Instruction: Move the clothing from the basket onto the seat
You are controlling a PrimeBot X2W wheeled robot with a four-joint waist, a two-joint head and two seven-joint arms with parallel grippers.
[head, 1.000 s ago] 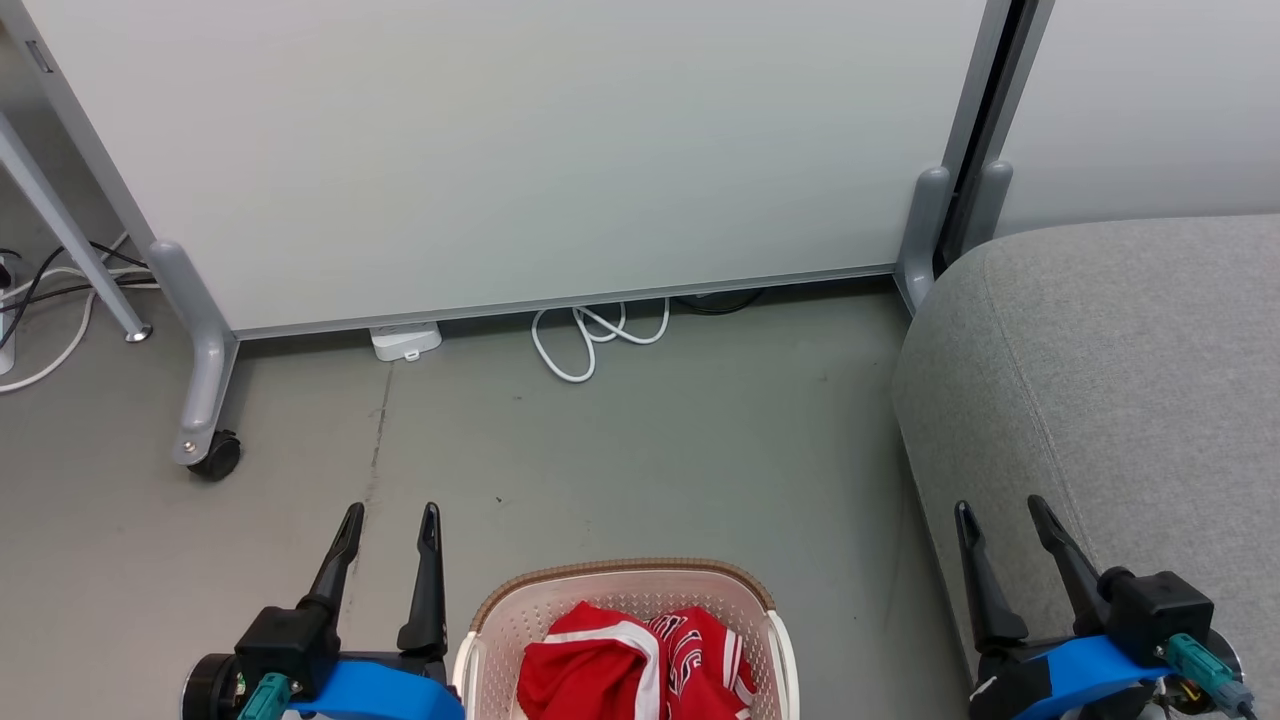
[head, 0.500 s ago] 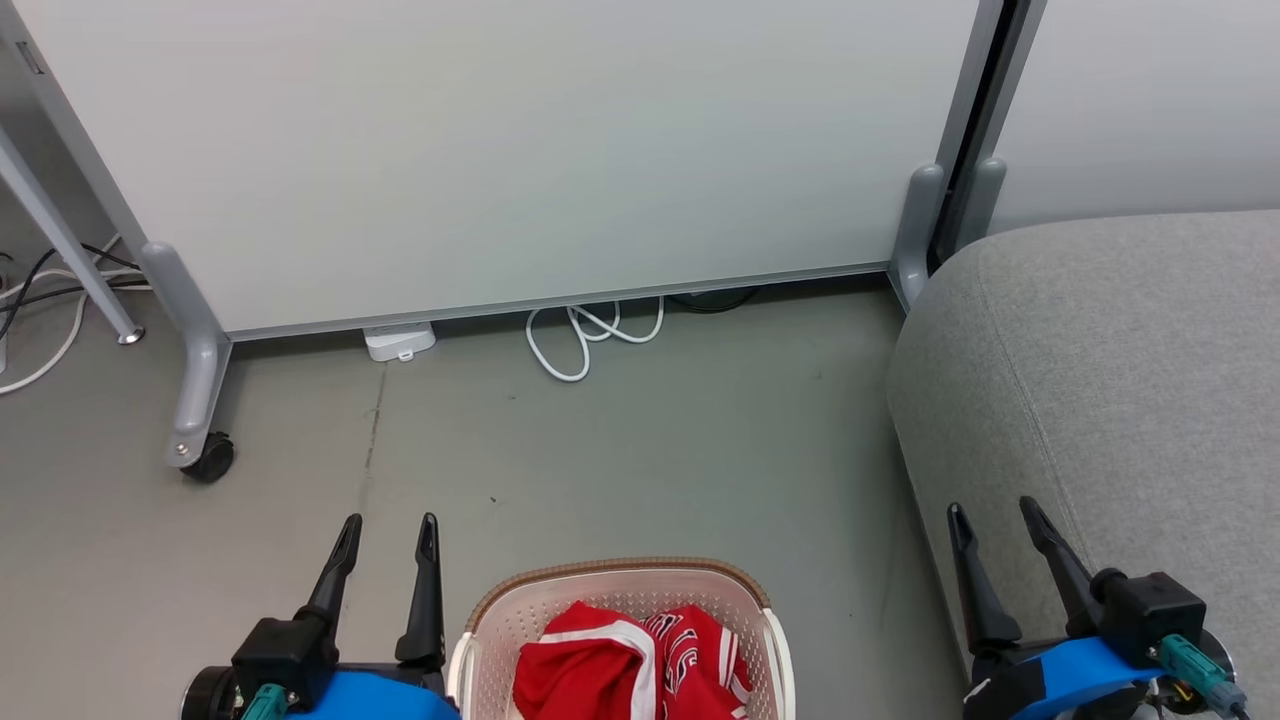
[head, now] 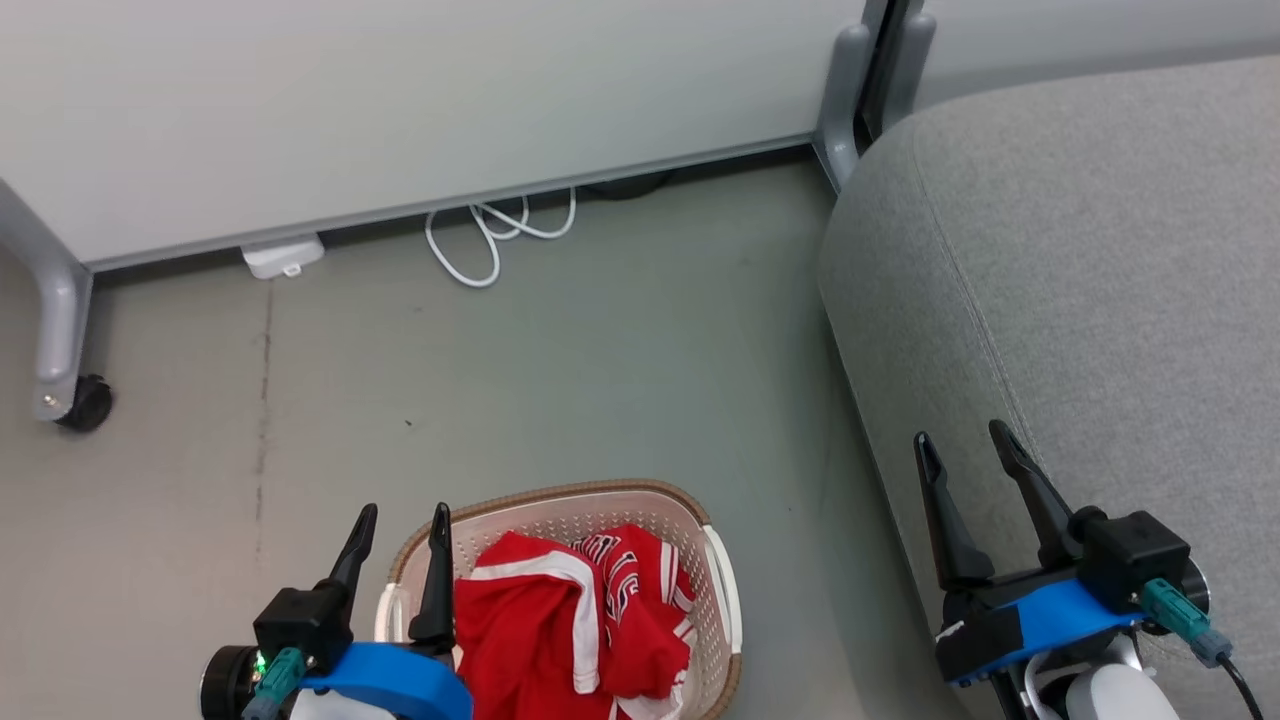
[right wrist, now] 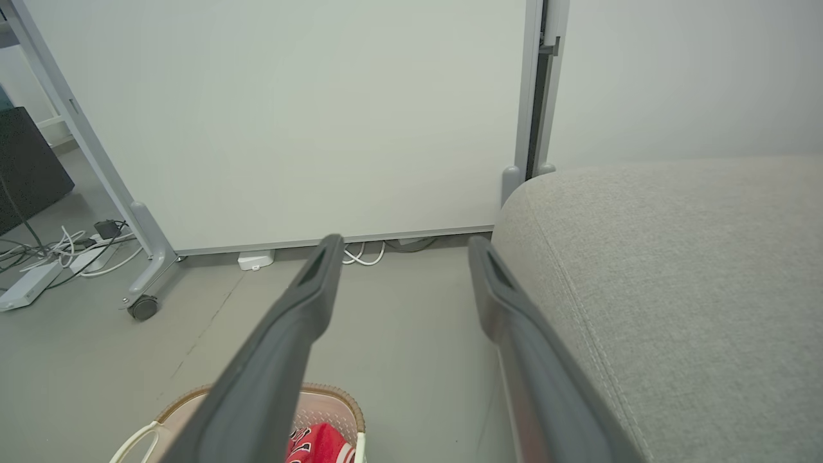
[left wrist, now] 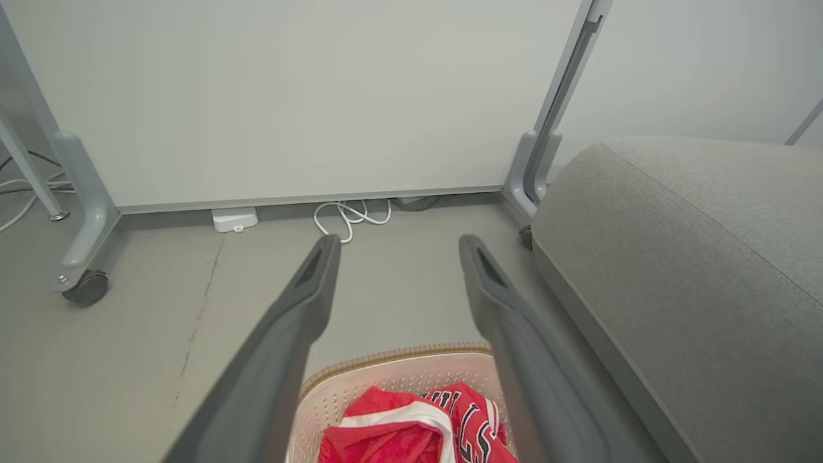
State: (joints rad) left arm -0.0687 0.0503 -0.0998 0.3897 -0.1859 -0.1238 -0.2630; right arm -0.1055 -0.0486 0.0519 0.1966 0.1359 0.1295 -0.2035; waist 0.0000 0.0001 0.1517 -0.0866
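**Left tool** (head: 405,510): released. Its two dark fingers (head: 437,575) stand apart with nothing between them, tips pointing away from the robot. Far to the left of this tool, a black caster (head: 85,405) carries the grey leg of a pale partition panel (head: 400,90). The tool hangs at the left rim of the basket (head: 565,491). In the head view its right finger overlaps that rim; contact cannot be determined.

**Basket:** stands on the grey floor (head: 600,380), immediately right of the left tool and well to the left of the right tool. The walls are perforated and cream-white, and the rim is brown with a braided look.

**Clothing** (head: 560,620): lies crumpled inside the basket, just right of the left tool's fingers. In the left wrist view it sits low between the two fingers. The fabric is bright red with white stripe trim, and the right-hand garment carries black-and-white lettering. All visible clothing is inside the basket.

**Beyond both tools:** a white adapter box (head: 283,257) and a coiled white cable (head: 480,240) lie on the floor at the foot of the panel.

**Right tool** (head: 958,432): released, with its fingers spread and nothing between them. It hangs at the left edge of the seat (head: 1100,250), well apart from the basket.

**Seat:** extends to the right of and beyond the right tool. It is light-grey fabric with a rounded corner and a seam running near the edge.
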